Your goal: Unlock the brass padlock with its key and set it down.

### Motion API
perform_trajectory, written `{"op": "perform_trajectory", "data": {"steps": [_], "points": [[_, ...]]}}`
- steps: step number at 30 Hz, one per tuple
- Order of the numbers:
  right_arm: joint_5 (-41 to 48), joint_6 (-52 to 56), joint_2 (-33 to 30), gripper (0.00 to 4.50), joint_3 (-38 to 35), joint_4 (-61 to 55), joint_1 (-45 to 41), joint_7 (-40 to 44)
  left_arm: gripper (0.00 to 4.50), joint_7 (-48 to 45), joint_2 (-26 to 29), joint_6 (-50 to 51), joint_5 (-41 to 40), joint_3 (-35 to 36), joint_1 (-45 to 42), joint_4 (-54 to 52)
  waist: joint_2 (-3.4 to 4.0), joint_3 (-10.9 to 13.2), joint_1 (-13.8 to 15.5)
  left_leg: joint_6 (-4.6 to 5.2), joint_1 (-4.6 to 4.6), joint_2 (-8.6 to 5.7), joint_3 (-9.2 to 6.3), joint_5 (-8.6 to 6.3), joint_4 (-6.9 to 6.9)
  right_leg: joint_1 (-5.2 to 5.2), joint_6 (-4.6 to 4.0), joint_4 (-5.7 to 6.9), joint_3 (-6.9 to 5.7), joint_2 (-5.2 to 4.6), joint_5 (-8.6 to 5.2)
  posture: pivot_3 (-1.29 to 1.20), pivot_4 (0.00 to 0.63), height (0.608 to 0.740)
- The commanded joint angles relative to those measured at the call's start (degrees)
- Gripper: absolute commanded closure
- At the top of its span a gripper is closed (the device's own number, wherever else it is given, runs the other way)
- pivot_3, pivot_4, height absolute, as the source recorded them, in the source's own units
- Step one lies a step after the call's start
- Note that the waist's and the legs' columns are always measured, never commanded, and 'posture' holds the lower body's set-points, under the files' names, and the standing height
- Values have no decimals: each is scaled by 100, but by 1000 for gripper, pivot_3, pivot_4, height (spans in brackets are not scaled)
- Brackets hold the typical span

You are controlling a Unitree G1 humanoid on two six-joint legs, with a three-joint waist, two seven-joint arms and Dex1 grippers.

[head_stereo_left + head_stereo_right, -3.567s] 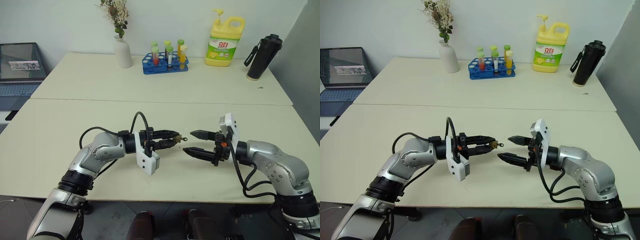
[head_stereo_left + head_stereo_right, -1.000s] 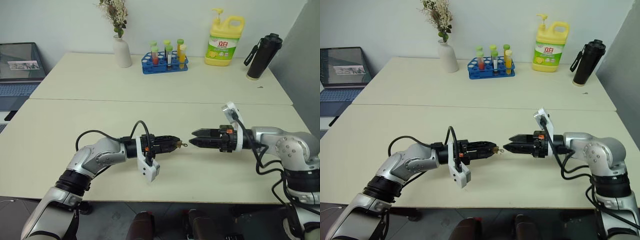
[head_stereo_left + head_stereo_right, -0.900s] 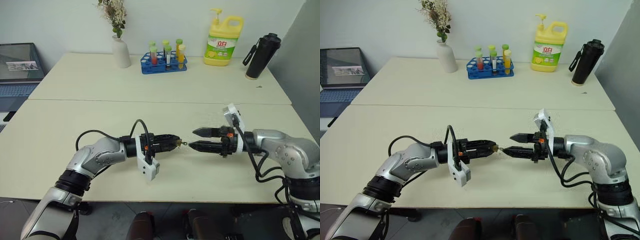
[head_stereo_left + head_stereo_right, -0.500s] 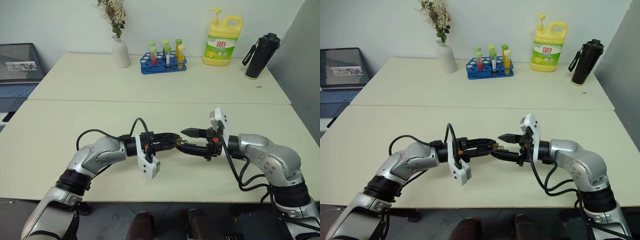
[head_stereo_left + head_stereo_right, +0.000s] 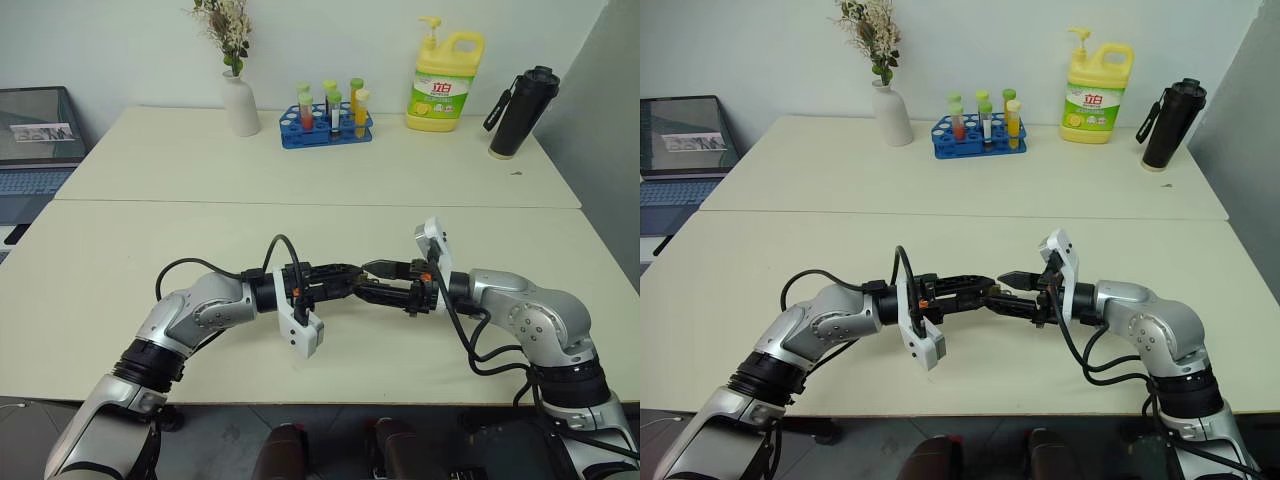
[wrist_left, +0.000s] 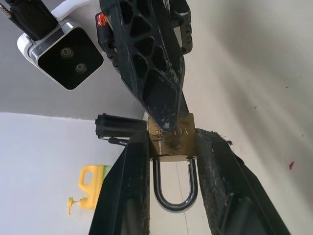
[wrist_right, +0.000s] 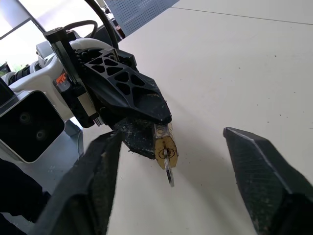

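left end effector (image 6: 172,147): clamped on brass padlock (image 6: 171,139) | shackle: toward wrist | right end effector finger (image 6: 151,58): not touching padlock

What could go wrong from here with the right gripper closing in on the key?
1. The key is thin and sticks out of the brass padlock; the right gripper fingers stand open on either side, so an off-centre close could miss or bend it.
2. The left gripper pinches only the padlock's sides; a push or twist could slip it loose.

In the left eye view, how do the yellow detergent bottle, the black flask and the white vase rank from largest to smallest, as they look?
1. yellow detergent bottle
2. black flask
3. white vase

All three stand along the table's far side, so nearness hardly distorts the order.
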Motion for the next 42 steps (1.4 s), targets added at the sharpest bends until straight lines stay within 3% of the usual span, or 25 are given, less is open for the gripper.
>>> {"op": "perform_trajectory", "data": {"steps": [1, 5, 6, 16, 19, 22, 27, 34, 38, 42], "points": [[116, -28, 28, 2660, -75, -178, -88, 7, 3538, 31, 6, 2, -95, 50, 13, -186, 0, 0, 0, 0, 0, 0, 0, 0, 0, 0, 0, 0, 0, 0, 0, 0, 150, 740], [142, -7, 34, 4168, -73, -216, -76, 13, 3538, 23, 22, 6, -111, 51, 52, -207, 0, 0, -1, 0, 0, 0, -1, 0, 0, 0, 0, 0, 0, 0, 0, 0, 150, 740], [146, -3, 36, 4350, -70, -217, -77, 15, 3538, 23, 28, 2, -107, 48, 56, -204, 0, 0, -1, 0, 0, 0, -1, 0, 0, 0, 1, 0, 0, 0, -1, 0, 150, 740], [194, 60, -41, 4344, -51, -234, -155, 187, 3538, 43, 43, -42, -84, 55, 93, -173, 0, 0, -22, 0, 0, 0, -2, 0, 0, 0, 1, 0, 0, 0, 0, 0, 150, 740], [198, 66, -67, 4344, -48, -228, -187, 253, 3538, -39, 15, 28, -406, 42, 153, -157, 0, 0, -39, 0, 0, 0, -2, 0, 0, 0, 0, 0, 0, 0, 0, 0, 150, 740], [186, 66, -91, 4344, -75, -147, -249, 288, 2594, -471, 170, 135, -989, -139, 256, -232, 0, 0, -48, 0, 0, 1, -4, 0, 0, 0, 0, 0, -2, 0, 0, 0, 150, 740], [17, -92, -188, 4344, -79, 79, -329, 376, 1057, -785, 531, 190, -1302, -76, 685, -544, 1, 0, -57, 0, 2, 2, -3, 0, -2, 0, 0, 0, 1, 0, 0, 0, 150, 740], [-194, -365, -223, 4344, -29, 398, -453, 486, 1046, -1309, 766, 1282, -2547, 172, 1313, -1421, 1, 0, -61, 0, 2, 2, -4, 0, 0, 0, 4, 1, 0, -1, -2, 0, 150, 740], [-306, -491, -254, 4344, 10, 492, -480, 565, 2283, -1477, 776, 2149, -3366, 443, 1544, -2026, 1, 1, -64, 0, 1, 3, -4, 0, -1, 0, 5, -1, 0, -1, -3, 0, 150, 740], [-374, -591, -283, 4344, 41, 528, -505, 679, 3709, -1392, 599, 3763, -4376, 915, 1390, -2394, 1, 1, -60, 0, 1, 2, -7, 0, 1, 0, 9, 0, -2, 1, -5, 0, 150, 740]]}}
